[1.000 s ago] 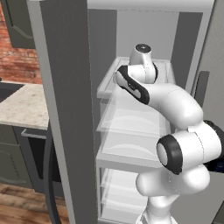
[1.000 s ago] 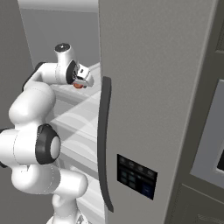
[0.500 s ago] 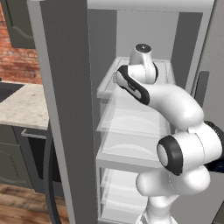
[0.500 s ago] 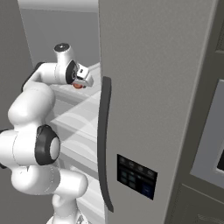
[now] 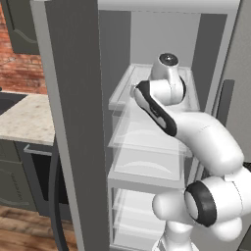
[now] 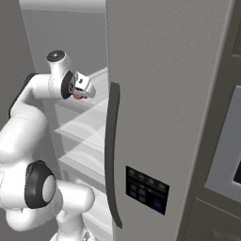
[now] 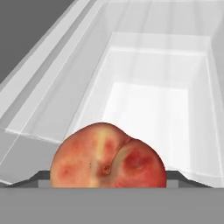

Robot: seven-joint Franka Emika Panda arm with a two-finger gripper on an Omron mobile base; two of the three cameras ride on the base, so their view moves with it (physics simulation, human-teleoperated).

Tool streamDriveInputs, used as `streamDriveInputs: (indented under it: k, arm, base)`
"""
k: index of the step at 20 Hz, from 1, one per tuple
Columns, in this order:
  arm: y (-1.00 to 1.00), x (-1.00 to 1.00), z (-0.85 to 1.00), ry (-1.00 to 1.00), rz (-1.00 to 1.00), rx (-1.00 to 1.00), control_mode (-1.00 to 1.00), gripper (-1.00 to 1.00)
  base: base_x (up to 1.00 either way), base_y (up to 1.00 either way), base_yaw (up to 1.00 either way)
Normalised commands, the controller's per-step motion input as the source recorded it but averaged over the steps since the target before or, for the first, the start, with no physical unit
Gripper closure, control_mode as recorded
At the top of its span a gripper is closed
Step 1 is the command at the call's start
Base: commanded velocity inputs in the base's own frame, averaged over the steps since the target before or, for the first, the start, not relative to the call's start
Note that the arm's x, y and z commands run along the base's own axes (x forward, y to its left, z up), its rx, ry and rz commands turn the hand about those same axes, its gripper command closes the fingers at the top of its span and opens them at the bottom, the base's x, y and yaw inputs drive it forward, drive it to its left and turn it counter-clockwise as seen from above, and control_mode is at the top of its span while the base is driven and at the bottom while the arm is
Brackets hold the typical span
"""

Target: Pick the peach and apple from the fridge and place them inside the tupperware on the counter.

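The fridge point(image 5: 73, 122) stands with its left door open, and my arm reaches onto an upper translucent shelf point(image 7: 153, 100). A red-and-yellow peach point(image 7: 107, 157) sits right against the hand camera and hides the fingertips. From the right base view the peach point(image 6: 78, 95) shows as a red spot within my gripper point(image 6: 81, 92), whose jaws are shut on it. In the left base view my wrist point(image 5: 166, 73) hides both the fingers and the fruit. The apple and the tupperware are out of view.
The closed right fridge door point(image 6: 164, 94), with its dark handle point(image 6: 112, 150) and control panel point(image 6: 146, 188), stands close on my right. A speckled counter point(image 5: 24, 117) and a brick wall point(image 5: 19, 63) lie to the left. More shelves point(image 5: 147, 166) sit below.
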Motion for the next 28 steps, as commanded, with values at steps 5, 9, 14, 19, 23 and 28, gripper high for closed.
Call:
streamDriveInputs:
  k: [5, 9, 14, 19, 23, 28]
  arm:
    - [-0.01, -0.87, 0.21, -0.06, 0.0, 0.0, -1.0, 1.0]
    - [-0.05, -0.89, 0.24, 0.0, 0.0, 0.0, -1.0, 1.0]
    - [-0.05, -0.88, 0.21, 0.0, 0.0, 0.0, -1.0, 1.0]
    - [-0.05, -0.92, 0.13, 0.0, 0.0, 0.0, -1.0, 1.0]
    - [-0.05, -0.94, 0.05, 0.0, 0.0, 0.0, -1.0, 1.0]
    - [-0.08, -0.95, 0.01, 0.0, 0.0, 0.0, -1.0, 1.0]
  base:
    - [0.0, 0.0, 0.0]
    - [0.0, 0.0, 0.0]
    - [0.0, 0.0, 0.0]
    - [0.0, 0.0, 0.0]
    - [0.0, 0.0, 0.0]
    - [0.0, 0.0, 0.0]
